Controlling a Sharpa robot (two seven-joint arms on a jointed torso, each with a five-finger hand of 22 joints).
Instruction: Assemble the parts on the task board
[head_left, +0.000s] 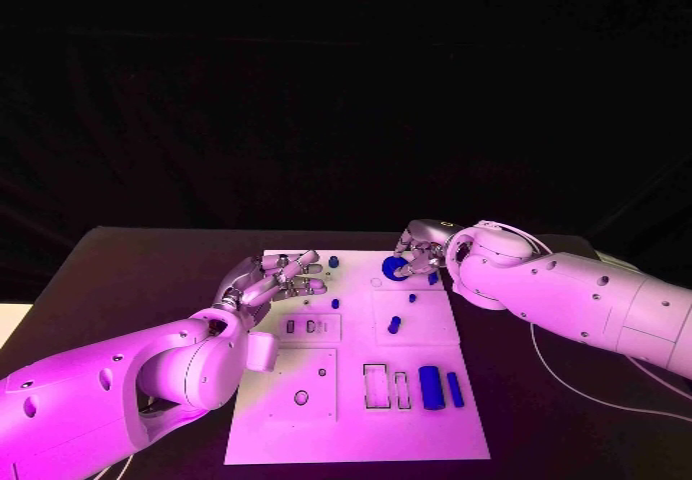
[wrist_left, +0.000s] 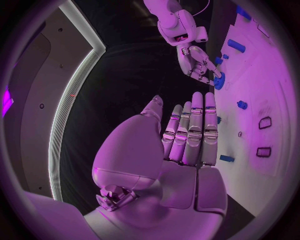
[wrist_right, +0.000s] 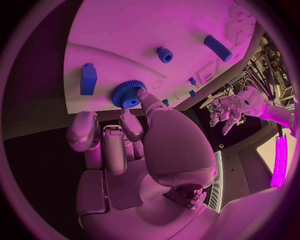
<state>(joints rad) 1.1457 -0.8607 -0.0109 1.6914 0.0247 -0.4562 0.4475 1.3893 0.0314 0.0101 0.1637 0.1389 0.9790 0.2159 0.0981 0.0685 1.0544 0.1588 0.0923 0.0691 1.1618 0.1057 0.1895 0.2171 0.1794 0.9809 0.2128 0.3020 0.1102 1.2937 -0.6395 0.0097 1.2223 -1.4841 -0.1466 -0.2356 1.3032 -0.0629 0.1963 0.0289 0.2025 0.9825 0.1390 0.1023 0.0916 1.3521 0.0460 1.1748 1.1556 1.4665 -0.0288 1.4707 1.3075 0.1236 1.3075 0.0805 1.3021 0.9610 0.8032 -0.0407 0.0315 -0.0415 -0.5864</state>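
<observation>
The white task board lies in the middle of the black surface. The right hand is at the far edge of the board. Its fingers pinch a round blue gear with little teeth, and the gear sits right on the board there. The left hand hangs over the left edge of the board, near the far corner. Its fingers are straight and a bit apart, and it holds nothing. Small blue pegs stand on the far half of the board. Two long blue bars lie side by side close to the near right corner, just beside some slots cut into the board.
</observation>
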